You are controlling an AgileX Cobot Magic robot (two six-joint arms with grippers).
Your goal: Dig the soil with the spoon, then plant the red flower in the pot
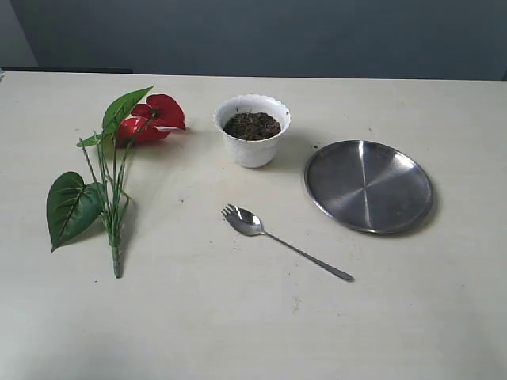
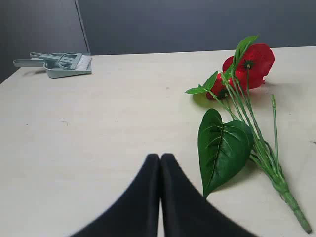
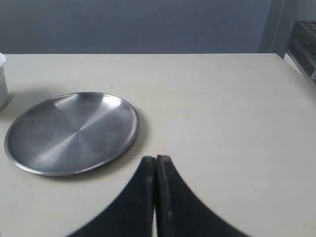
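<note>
The left gripper (image 2: 160,158) is seen with its black fingers pressed together and nothing held between them, poised above the bare table (image 2: 89,148), with a large green leaf (image 2: 222,145) lying just beside it. The right gripper (image 3: 156,159) is likewise closed on nothing, and the round steel plate (image 3: 74,133) is found near it, with nothing on it. Neither gripper is caught by the exterior view. Out on the table, the spoon (image 1: 261,229) is laid flat in the middle foreground, its tined bowl turned toward the flower side and its thin handle running off toward the plate side, apart from everything else. Behind it the pot (image 1: 252,150) is set upright, filled nearly to its scalloped rim with the soil (image 1: 252,125). The red flower (image 1: 158,115) is laid on its side to the left of the pot, bloom near the pot but not touching it, stems trailing toward the near edge. A small dustpan and brush (image 2: 64,63) are left at a far corner. No step can be judged as begun: the soil looks undisturbed and the spoon untouched, so fetching the spoon is taken as the step in hand. For that, a gripper must be opened and lowered over the handle, probably the right one since the handle points its way, and a low, careful pinch is called for, the handle being thin and flush with the table.
</note>
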